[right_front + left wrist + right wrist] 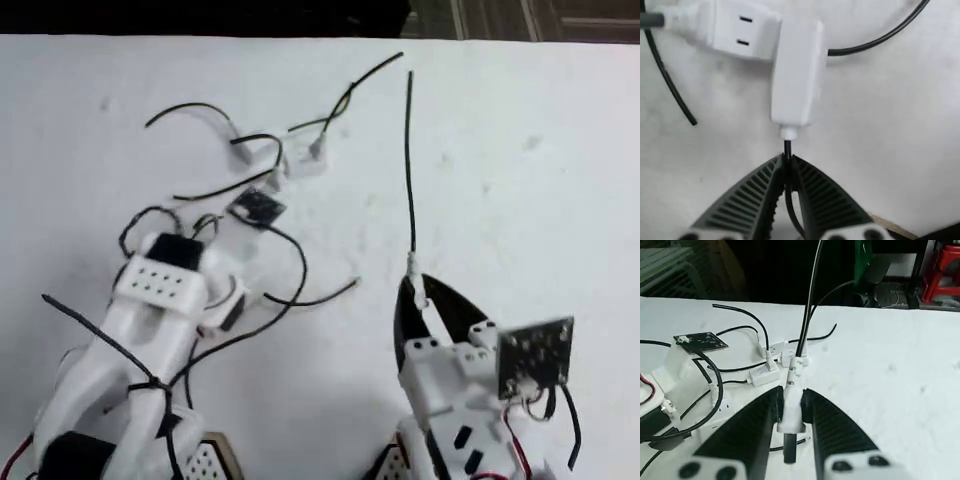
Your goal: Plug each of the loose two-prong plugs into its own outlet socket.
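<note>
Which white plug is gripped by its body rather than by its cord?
The plug in the right gripper, on the long straight cord. The left gripper pinches only the thin cord behind the second plug.

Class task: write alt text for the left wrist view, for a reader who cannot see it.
The left gripper is shut on the black cord just behind a white plug lying on the white table. Beside the plug's far end sits a white outlet socket with two slots showing, and a second black cord curves away.
</note>
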You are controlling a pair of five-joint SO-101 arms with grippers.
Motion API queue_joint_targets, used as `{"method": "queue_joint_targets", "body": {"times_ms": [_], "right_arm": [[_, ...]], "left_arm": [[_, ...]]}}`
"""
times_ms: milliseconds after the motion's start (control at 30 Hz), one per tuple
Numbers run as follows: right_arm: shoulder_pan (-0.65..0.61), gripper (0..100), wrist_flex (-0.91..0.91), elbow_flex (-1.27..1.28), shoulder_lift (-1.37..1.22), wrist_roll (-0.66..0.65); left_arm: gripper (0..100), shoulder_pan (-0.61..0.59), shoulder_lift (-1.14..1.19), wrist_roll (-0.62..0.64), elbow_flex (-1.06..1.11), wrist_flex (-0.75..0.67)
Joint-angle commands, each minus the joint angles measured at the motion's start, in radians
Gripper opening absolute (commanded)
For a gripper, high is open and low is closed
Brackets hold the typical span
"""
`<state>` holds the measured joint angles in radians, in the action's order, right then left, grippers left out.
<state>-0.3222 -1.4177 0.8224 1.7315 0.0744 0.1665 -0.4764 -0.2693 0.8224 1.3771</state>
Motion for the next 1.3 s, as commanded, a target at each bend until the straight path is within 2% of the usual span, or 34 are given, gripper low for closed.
{"method": "queue_joint_targets", "body": {"times_ms": [0,167,467,767,900,1033,1133,1267], "right_arm": [[-0.018,1.7,0.038,0.0,-0.065,-0.002],[-0.15,1.7,0.033,0.005,-0.071,0.0],[-0.16,1.7,0.031,0.009,-0.076,0.0],[-0.165,1.7,0.036,0.068,-0.071,0.0],[-0.165,1.7,0.036,0.068,-0.071,0.0],[-0.165,1.7,0.036,0.068,-0.071,0.0],[-0.163,1.7,0.036,0.068,-0.071,0.0],[-0.16,1.7,0.033,0.068,-0.07,0.0]], "left_arm": [[6,-0.033,-0.041,-0.048,0.044,-0.023],[21,-0.085,-0.041,-0.051,0.035,-0.023],[21,-0.096,-0.033,-0.052,-0.061,-0.037],[25,-0.096,-0.031,-0.094,0.146,-0.305],[25,-0.096,-0.03,-0.092,0.184,-0.377],[25,-0.096,0.008,-0.091,0.173,-0.385],[24,-0.091,0.128,-0.091,0.124,-0.385],[19,-0.061,0.278,-0.091,0.012,-0.301]]}}
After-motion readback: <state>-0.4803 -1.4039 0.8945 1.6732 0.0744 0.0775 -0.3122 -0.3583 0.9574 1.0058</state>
